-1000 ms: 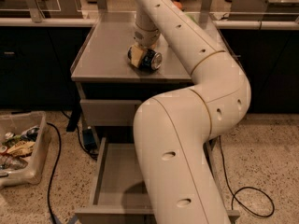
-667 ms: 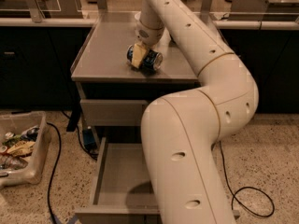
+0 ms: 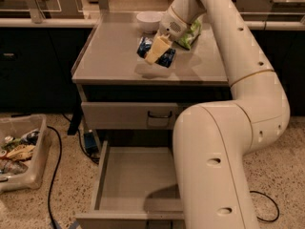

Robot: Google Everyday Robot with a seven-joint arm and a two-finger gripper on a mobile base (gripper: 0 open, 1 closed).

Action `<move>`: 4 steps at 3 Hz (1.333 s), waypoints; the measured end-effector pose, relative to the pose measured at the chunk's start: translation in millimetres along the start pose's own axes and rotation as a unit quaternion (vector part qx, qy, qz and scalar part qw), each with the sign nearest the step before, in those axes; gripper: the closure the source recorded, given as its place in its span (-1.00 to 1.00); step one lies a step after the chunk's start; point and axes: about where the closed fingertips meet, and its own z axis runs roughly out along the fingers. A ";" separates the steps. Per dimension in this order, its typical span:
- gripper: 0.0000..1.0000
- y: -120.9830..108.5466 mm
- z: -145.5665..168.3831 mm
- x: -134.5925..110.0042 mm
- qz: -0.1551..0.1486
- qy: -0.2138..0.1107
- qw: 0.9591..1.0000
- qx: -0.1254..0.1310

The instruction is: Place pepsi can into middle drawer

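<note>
The pepsi can [image 3: 167,58], blue with pale markings, is held tilted a little above the grey cabinet top [image 3: 114,51], with its shadow on the surface below it. My gripper [image 3: 156,53] comes in from the upper right and is shut on the can; one cream finger [image 3: 157,47] lies across its front. The middle drawer [image 3: 133,175] stands pulled open low in the view, a grey tray with a bare floor, partly hidden on the right by my arm.
A white bowl [image 3: 148,20] and a green snack bag [image 3: 191,32] sit at the back of the cabinet top. A closed drawer front with a dark loop handle [image 3: 157,117] is above the open drawer. A bin of items [image 3: 19,151] and a black cable [image 3: 56,175] lie on the floor at left.
The gripper has lifted the can off the cabinet top and tilted it. The arm has swung right, and the bowl and green bag now show behind it.
</note>
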 end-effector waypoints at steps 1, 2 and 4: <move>1.00 -2.3 -11.1 -7.9 -0.063 -0.035 0.997 0.008; 1.00 -8.0 -7.0 -12.6 -0.063 -0.042 0.997 0.017; 1.00 18.2 -32.0 -22.0 -0.095 -0.061 0.994 0.009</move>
